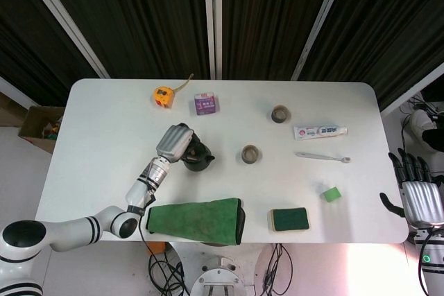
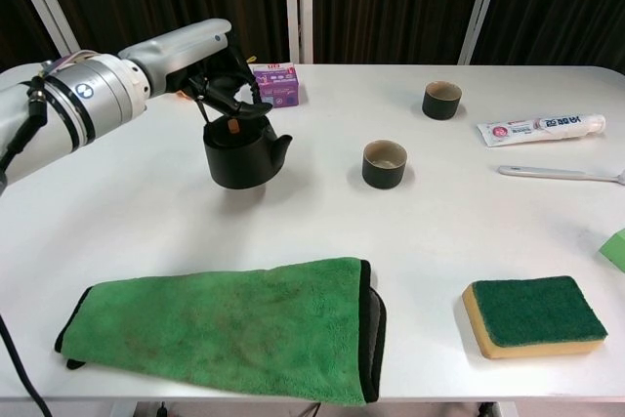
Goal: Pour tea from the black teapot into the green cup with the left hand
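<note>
The black teapot (image 1: 197, 157) (image 2: 240, 156) is left of the table's centre, upright, spout pointing right. My left hand (image 1: 175, 142) (image 2: 223, 83) reaches over it from the left and grips the handle on top. Whether the pot's base touches the table I cannot tell. A dark green cup (image 1: 250, 154) (image 2: 385, 164) stands a short way right of the spout, apart from it. A second similar cup (image 1: 280, 114) (image 2: 441, 100) stands farther back right. My right hand (image 1: 420, 197) hangs off the table's right edge, fingers spread, holding nothing.
A folded green towel (image 1: 196, 219) (image 2: 229, 329) lies at the front edge beside a green-topped sponge (image 1: 288, 219) (image 2: 531, 314). A small green block (image 1: 331, 194), toothbrush (image 1: 323, 157), toothpaste tube (image 1: 320, 131), purple box (image 1: 204, 104) and yellow tape measure (image 1: 162, 96) are spread across the table.
</note>
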Tool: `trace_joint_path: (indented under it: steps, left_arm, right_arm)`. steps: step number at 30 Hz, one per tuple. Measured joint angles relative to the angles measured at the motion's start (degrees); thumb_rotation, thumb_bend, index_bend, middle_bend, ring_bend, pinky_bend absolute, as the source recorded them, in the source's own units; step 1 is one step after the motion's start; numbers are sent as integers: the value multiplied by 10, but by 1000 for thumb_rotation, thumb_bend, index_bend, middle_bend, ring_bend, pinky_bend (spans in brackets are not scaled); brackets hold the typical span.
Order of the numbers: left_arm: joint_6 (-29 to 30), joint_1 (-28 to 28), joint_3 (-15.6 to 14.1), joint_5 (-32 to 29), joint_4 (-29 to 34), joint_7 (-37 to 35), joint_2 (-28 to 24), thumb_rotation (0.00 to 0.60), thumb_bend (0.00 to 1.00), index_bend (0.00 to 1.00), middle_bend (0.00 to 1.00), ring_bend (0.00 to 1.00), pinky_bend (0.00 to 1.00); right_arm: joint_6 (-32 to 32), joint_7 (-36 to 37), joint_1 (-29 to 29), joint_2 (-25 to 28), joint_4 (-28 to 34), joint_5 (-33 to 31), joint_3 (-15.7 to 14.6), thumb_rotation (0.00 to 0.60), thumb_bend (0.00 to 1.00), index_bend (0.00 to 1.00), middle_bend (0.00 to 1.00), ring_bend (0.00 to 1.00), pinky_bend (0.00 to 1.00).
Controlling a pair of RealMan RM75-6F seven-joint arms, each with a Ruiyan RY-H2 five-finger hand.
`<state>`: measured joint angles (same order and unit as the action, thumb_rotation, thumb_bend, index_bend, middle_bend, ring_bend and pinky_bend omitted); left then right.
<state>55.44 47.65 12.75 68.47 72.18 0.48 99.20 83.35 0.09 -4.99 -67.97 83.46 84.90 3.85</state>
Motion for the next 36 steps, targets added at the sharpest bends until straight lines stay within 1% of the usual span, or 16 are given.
trace_joint_path:
  steps: [3,7,12,14,29,36]
  left_arm:
    - [1,-2,1,4,-1,-5,1,468,295,1000,1000,984,362]
    - [0,-3,3,3,-2,-4,1,486,313,1000,1000,984,362]
    - [-2,-5,6,2,-3,-4,4,557,337,1000,1000,985,362]
    - [-2,-6,7,1,-4,-3,4,573,345,1000,1000,985,363]
    - [1,-9,13,5,0,-1,6,588,355,1000,1000,988,365]
    - [-4,-1,16,7,4,7,12,591,367,1000,1000,988,365]
  right_arm:
    - [-1,0,0,-1,-1,0,0,600,207,0,0,0,0]
    - [-1,0,0,-1,-1,-1,0,600,206,0,0,0,0]
    - [-1,0,0,-2,-2,-1,0,600,206,0,0,0,0]
    - [-2,0,0,-2,-2,-1,-1,600,206,0,0,0,0]
    - [-2,0,0,-3,-4,-2,0,600,206,0,0,0,0]
    - [0,2,0,-3,-3,0,0,600,206,0,0,0,0]
